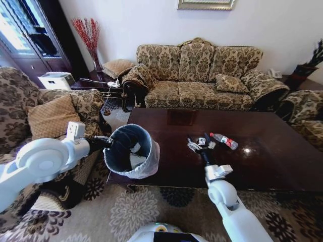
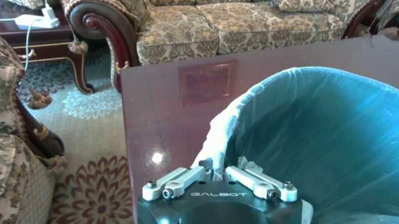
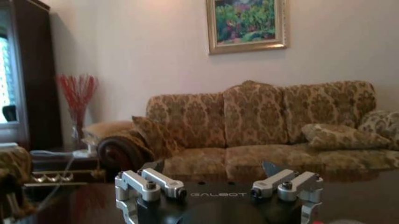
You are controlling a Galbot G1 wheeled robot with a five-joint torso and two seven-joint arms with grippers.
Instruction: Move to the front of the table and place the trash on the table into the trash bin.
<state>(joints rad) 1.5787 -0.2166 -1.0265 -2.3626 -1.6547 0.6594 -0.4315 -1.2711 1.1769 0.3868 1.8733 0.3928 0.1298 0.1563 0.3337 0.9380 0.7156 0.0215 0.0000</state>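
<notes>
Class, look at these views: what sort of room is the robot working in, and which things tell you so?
Most likely a home living room: a patterned sofa with cushions against the wall, a large dark wooden coffee table before it, and a framed painting hanging above.

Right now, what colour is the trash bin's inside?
Dark blue-black inside the trash bin, clearest in the head view.

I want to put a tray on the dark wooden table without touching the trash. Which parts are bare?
The dark glossy reddish-brown table is bare along its far edge facing the patterned sofa and across its right half. The middle is crowded: crumpled white scraps and a small clear red-labelled bottle lie there, with the right gripper over them. The lined round bin, held by the left gripper, takes the near left corner.
</notes>
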